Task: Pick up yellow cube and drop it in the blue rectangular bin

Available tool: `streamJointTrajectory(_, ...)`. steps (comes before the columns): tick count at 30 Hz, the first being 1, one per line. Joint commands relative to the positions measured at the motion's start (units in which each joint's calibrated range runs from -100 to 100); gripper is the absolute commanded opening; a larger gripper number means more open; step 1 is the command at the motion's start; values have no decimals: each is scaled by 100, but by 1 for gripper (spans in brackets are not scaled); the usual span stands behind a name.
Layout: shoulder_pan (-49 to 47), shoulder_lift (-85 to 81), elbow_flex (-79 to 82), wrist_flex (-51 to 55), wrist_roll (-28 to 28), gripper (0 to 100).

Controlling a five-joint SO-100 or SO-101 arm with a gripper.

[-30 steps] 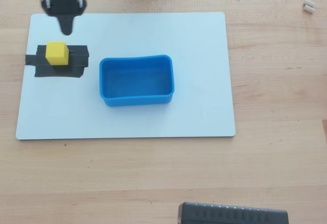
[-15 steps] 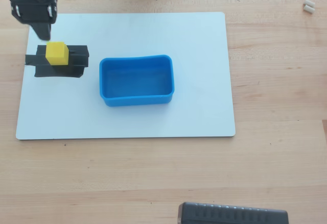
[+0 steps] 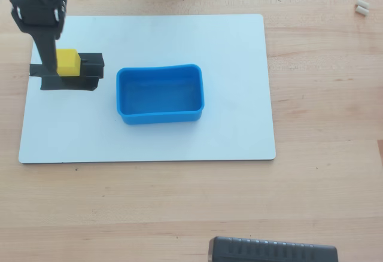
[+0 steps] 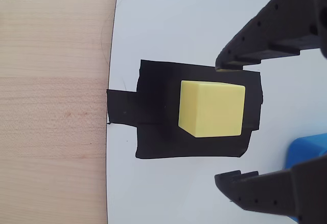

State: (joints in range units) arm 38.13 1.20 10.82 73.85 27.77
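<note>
In the wrist view the gripper [image 4: 227, 121] has its two black fingers spread wide apart, one fingertip [image 4: 232, 63] just above the yellow cube [image 4: 211, 108] and the other below it, with clear gaps on both sides; nothing is clamped. The cube sits on a black tape patch [image 4: 153, 111] stuck near the left edge of a white board [image 4: 168, 19], and the whole cube lies within the patch's edges in this view.

In the overhead view the gripper [image 3: 49, 58] reaches down from the upper left, its dark finger just left of the cube [image 3: 69, 62]; the second finger cannot be made out there. To the right of the patch [image 3: 72, 81], apart from it, the blue rectangular bin [image 3: 159, 115] stands on the board [image 3: 227, 46] with nothing in it. The board lies on a wooden table [image 3: 323, 154]. A dark ribbed object [image 3: 272, 251] is cut off at the near edge, and small white bits [image 3: 361, 8] lie at the far right.
</note>
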Motion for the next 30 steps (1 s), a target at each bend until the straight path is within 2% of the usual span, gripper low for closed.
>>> streamJointTrajectory(1, -116, 201, -446, 22, -29, 36)
streamJointTrajectory(11, -30, 879, -437, -218, -29, 35)
streamJointTrajectory(20, -125, 972, -409, -168, -195, 17)
streamJointTrajectory(30, -459, -152, -464, 674, -508, 14)
